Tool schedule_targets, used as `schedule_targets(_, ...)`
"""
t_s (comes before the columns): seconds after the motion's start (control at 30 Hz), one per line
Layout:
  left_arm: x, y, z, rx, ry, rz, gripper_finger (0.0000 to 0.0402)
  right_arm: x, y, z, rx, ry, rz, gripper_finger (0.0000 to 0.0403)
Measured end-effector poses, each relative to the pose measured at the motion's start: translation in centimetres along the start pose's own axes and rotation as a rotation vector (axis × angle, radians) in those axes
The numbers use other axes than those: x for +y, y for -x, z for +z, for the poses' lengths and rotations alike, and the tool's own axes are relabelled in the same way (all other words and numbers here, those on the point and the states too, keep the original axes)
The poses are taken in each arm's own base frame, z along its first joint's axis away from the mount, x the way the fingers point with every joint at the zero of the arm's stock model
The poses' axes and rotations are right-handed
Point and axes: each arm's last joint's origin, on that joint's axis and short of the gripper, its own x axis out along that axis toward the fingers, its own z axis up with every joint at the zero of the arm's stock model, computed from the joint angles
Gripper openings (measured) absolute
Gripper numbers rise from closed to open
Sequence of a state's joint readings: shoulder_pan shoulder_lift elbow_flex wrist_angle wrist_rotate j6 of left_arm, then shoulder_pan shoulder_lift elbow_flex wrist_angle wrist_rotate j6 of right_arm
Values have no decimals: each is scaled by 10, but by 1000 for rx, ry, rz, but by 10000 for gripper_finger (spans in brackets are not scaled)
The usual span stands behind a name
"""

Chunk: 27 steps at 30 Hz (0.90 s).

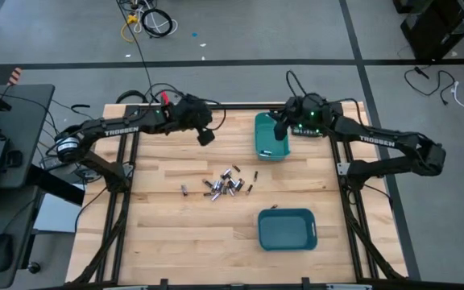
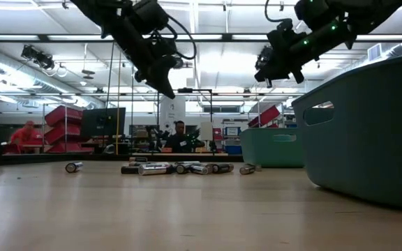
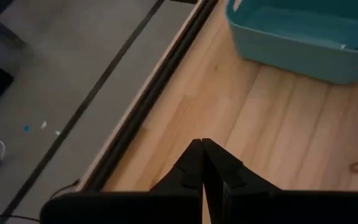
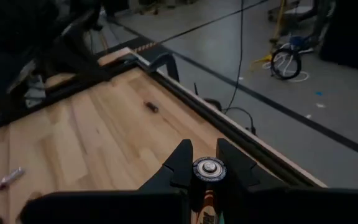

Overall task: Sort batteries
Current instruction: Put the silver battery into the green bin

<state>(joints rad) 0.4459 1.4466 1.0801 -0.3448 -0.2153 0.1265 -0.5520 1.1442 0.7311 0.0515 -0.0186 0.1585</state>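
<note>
1. My left gripper (image 1: pixel 206 137) hangs fingers closed, empty, upper centre.
2. My right gripper (image 4: pixel 207 167) clamps a battery (image 4: pixel 209 168) over the far bin (image 1: pixel 271 135).
3. Loose batteries (image 1: pixel 225 184) litter mid-worktop (image 1: pixel 167 234); a person (image 2: pixel 179 137) sits behind.

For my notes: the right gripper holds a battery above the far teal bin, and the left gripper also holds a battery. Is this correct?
One part is wrong: the left gripper is shut on nothing, as the left wrist view shows. The right gripper does hold a battery above the far teal bin.
</note>
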Motion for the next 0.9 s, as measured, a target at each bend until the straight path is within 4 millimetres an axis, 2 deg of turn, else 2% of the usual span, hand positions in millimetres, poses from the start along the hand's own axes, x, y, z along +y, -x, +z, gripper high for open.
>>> schedule_targets(0.13,19,-4,-4,19,15,21,3,-11,2,6,28,4,6,38)
schedule_targets(0.23,23,-7,-7,38,62,-20,3,-14,3,4,69,1,17,38)
schedule_targets(0.4,3,-3,-5,34,26,-106,3,0,3,-6,154,140,90,38)
schedule_targets(0.57,-23,3,1,-5,-70,-101,3,20,6,-19,263,228,169,38)
schedule_targets(0.7,-39,9,3,-26,-115,-99,3,23,9,-29,356,219,111,38)
schedule_targets(0.9,-55,14,6,-69,-160,-126,3,17,0,-28,320,254,-1,38)
